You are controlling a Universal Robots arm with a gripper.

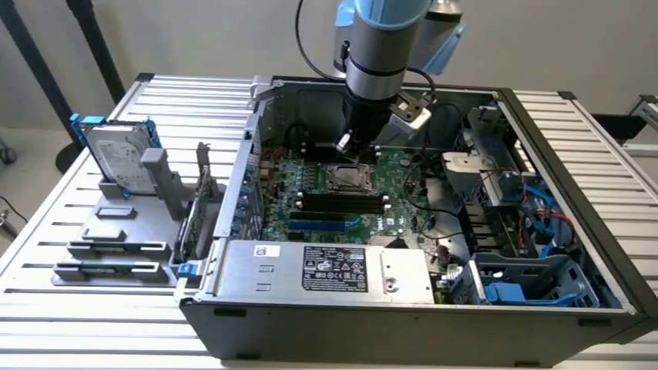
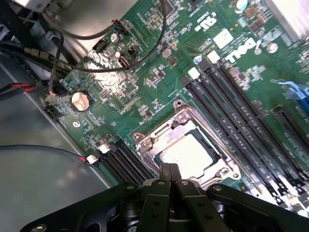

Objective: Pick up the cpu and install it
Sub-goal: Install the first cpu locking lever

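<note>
Now | fingers (image 2: 170, 175) pressed together, nothing held | cpu (image 2: 189, 153) seated in socket (image 2: 179, 116) | seating is best checked flush before retreat

— Any lettering you can read?
— White "DELL" on the green motherboard (image 2: 145, 82); nothing more legible there.
— The white label (image 1: 337, 268) on the power supply (image 1: 401, 277)?
— Printed, with marks; too small to read.

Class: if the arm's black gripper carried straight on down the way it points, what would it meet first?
Most likely the shiny silver square cpu lying in its metal-framed socket on the green motherboard; the shut gripper hangs just above its edge, though depth is unclear.
</note>
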